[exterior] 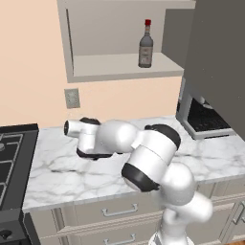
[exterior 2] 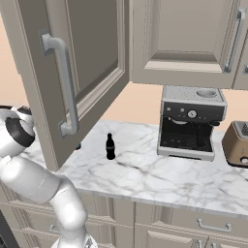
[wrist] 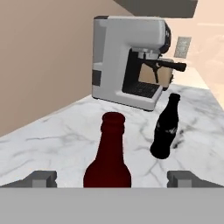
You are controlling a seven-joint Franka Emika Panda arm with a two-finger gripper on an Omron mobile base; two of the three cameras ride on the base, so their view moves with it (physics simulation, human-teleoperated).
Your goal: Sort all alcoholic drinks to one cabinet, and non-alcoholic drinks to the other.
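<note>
Two bottles ahead: dark brown-red bottle (wrist: 107,153) before cola bottle (wrist: 166,127), coffee machine (wrist: 129,61) behind.

Peach wall (exterior: 28,72) behind white marble counter (exterior: 62,172). Outlet (exterior: 72,98) on wall. Black stove (exterior: 12,158) at left. Espresso machine (exterior 2: 191,121) far right on counter, toaster (exterior 2: 237,143) beside it. Beige drawers (exterior 2: 193,225) below counter.

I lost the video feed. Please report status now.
Gripper open, astride dark red bottle, not gripping. Clear bottle on cabinet shelf. Cola bottle close behind.
</note>
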